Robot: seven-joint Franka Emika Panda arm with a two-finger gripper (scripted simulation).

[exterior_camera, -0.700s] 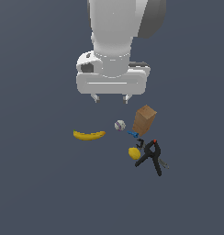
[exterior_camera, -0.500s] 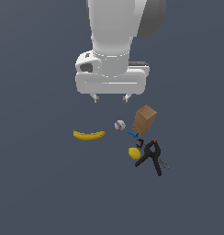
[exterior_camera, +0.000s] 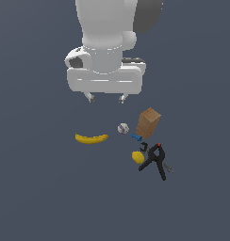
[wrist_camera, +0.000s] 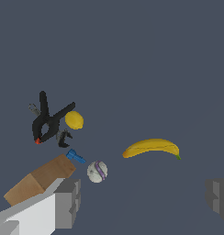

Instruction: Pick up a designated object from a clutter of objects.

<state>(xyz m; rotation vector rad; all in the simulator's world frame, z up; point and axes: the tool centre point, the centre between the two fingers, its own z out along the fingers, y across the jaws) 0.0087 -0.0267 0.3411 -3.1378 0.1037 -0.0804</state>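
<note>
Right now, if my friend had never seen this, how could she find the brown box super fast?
Look below the big white robot arm for the little huddle of things on the dark floor. At the end of that huddle nearest the arm, on the exterior view's right, stands the brown box, beside a small grey-white ball. It is the biggest thing there, plain cardboard colour with flat sides, and nothing else is boxy.

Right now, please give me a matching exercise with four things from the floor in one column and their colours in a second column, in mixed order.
Things:
1. banana
2. box
3. clamp
4. ball

Colours:
A. black
B. grey-white
C. yellow
D. brown

Pairs: 1-C, 2-D, 3-A, 4-B
</note>
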